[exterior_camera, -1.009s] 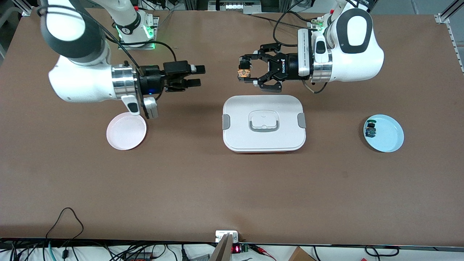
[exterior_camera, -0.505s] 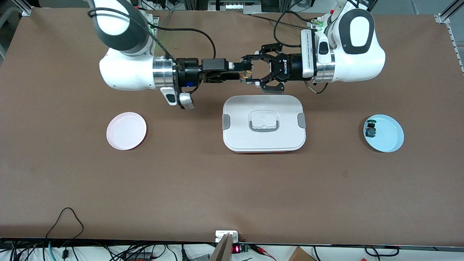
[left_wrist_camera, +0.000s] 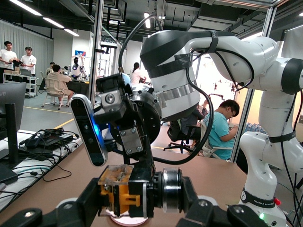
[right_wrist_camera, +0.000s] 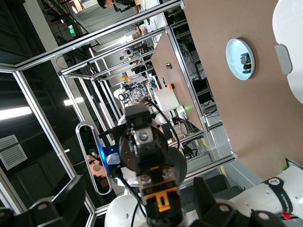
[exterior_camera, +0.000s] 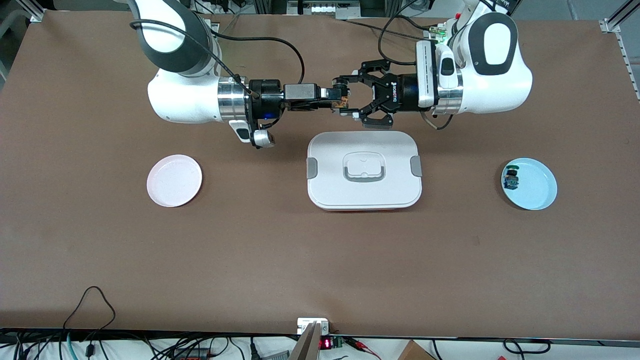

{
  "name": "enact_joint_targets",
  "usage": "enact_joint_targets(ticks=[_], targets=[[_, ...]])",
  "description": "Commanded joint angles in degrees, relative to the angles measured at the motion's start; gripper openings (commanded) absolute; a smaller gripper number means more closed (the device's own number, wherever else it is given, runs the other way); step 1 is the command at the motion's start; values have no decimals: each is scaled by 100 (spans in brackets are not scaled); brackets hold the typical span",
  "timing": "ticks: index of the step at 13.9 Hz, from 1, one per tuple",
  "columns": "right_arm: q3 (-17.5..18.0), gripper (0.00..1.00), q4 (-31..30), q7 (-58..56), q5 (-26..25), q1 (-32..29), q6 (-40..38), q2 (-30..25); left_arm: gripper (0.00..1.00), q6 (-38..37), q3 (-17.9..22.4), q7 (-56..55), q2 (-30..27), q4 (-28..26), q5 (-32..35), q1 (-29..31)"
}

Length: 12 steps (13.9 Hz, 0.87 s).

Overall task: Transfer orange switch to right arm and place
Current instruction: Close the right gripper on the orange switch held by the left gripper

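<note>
The orange switch (exterior_camera: 342, 103) is a small boxy orange part in a clear casing. It hangs in the air, gripped in my left gripper (exterior_camera: 345, 103), the black ROBOTIQ one, which is shut on it. In the left wrist view the switch (left_wrist_camera: 127, 193) sits between the left gripper's pads (left_wrist_camera: 139, 199). My right gripper (exterior_camera: 332, 100), slim and black, meets it end on. Its fingers are open on either side of the switch, with gaps showing in the right wrist view (right_wrist_camera: 137, 202), where the switch (right_wrist_camera: 161, 195) stands in the middle. Both grippers are over the bare table beside the white box.
A white lidded box (exterior_camera: 364, 197) lies mid-table under and nearer the camera than the grippers. A pink plate (exterior_camera: 174, 180) sits toward the right arm's end. A blue plate (exterior_camera: 539, 192) toward the left arm's end holds a small green and blue switch (exterior_camera: 511, 178).
My right arm has swung from over the pink plate toward the left gripper, and its open fingers now straddle the switch. The left gripper has barely moved and still holds the switch.
</note>
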Motion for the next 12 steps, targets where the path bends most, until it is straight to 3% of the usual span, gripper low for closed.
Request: enact_joint_targets(ticks=[1, 3, 6, 12], targets=[[-28, 100, -146, -43, 126, 59, -84, -49, 0, -100, -18, 18, -215, -82, -229, 82], [-28, 100, -120, -53, 134, 68, -93, -32, 0, -100, -9, 18, -215, -82, -229, 73], [-28, 100, -137, -307, 599, 147, -84, -6, 0, -100, -9, 27, -206, -74, -229, 82], [-28, 100, -146, -518, 644, 147, -84, -5, 0, -100, -9, 18, -189, -47, -229, 73]])
